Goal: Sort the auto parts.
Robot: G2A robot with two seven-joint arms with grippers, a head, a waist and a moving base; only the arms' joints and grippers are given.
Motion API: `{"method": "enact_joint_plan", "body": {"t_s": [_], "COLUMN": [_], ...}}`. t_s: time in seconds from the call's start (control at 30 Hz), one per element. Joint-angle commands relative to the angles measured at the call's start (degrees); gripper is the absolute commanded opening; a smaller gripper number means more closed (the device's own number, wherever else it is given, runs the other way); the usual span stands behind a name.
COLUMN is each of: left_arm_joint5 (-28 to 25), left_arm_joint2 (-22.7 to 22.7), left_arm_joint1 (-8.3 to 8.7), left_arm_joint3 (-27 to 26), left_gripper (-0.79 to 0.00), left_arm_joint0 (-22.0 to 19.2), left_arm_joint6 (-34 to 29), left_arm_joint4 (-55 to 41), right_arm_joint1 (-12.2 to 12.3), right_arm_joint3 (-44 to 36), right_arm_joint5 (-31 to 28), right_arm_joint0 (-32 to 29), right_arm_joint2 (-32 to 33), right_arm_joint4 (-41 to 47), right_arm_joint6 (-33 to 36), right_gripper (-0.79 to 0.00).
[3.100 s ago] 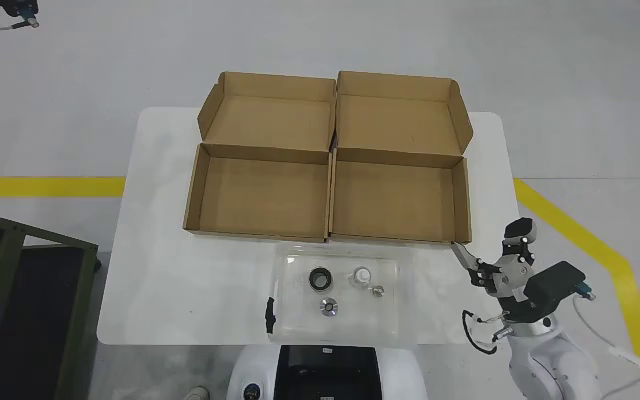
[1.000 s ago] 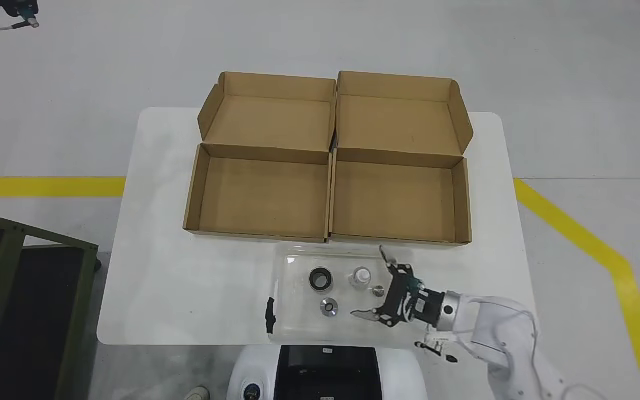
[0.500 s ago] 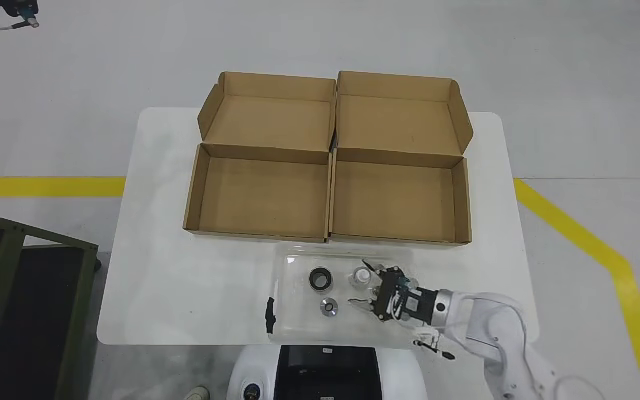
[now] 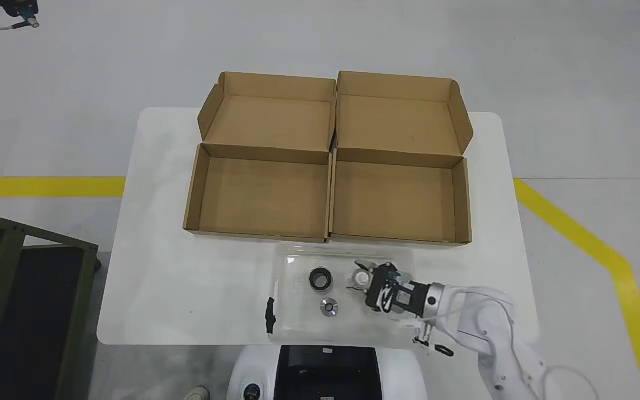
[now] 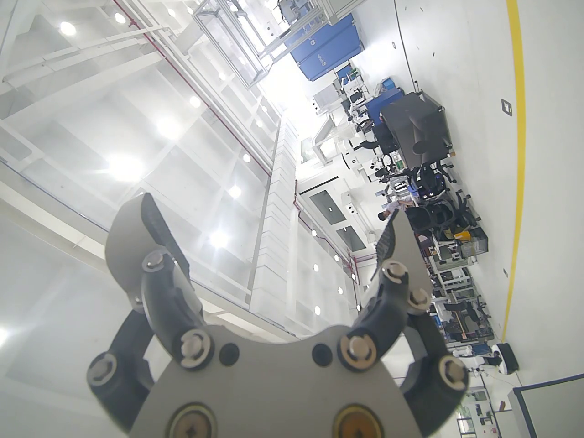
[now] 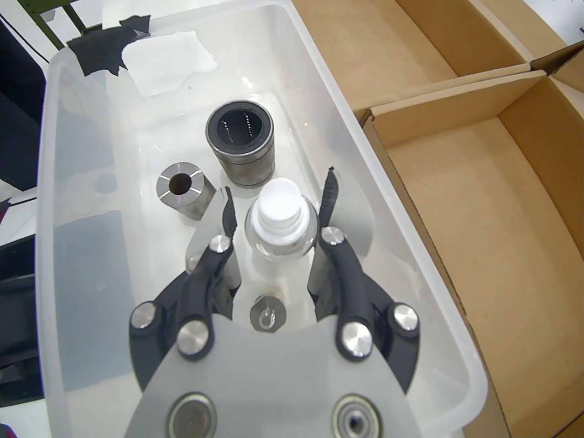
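Angled down into the clear bin, the right gripper hangs half open, nothing clamped, its fingers flanking an upright white-capped bottle; just beyond its tips stand a black bearing and a steel sleeve.

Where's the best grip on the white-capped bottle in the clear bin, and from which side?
Grip the bottle across its round body under the cap, from the right: it stands upright, and the open right gripper has a finger on either side.
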Motion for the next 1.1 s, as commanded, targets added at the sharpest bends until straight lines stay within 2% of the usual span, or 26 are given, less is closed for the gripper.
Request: {"method": "enact_joint_plan", "body": {"t_s": [0.0,0.1,0.13,0.43,1.07], "left_arm_joint5": [0.0,0.0,0.0,0.0,0.0], "left_arm_joint2": [0.0,0.0,0.0,0.0,0.0], "left_arm_joint1": [0.0,0.0,0.0,0.0,0.0], "left_arm_joint3": [0.0,0.0,0.0,0.0,0.0], "left_gripper": [0.0,0.0,0.0,0.0,0.0], "left_arm_joint0": [0.0,0.0,0.0,0.0,0.0], "left_arm_joint6": [0.0,0.0,0.0,0.0,0.0], "left_arm_joint4": [0.0,0.0,0.0,0.0,0.0], "right_arm_joint1": [0.1,0.3,0.4,1.1,1.6], "right_arm_joint3": [0.1,-0.4,-0.9,-6.4,-11.4], "right_arm_joint5": [0.0,-0.6,-0.9,-2.1,6.5], "right_arm_joint0": [0.1,0.2,0.1,-1.8,-4.6], "right_arm_joint2": [-0.2,-0.1,0.1,2.3,6.3], "right_arm_joint4": [0.2,0.5,0.8,7.8,41.5], "right_arm_joint6": [0.0,0.3,0.4,1.1,-1.8], "right_gripper": [-0.56,-0.705,-0.785,-0.785,-0.785]}}
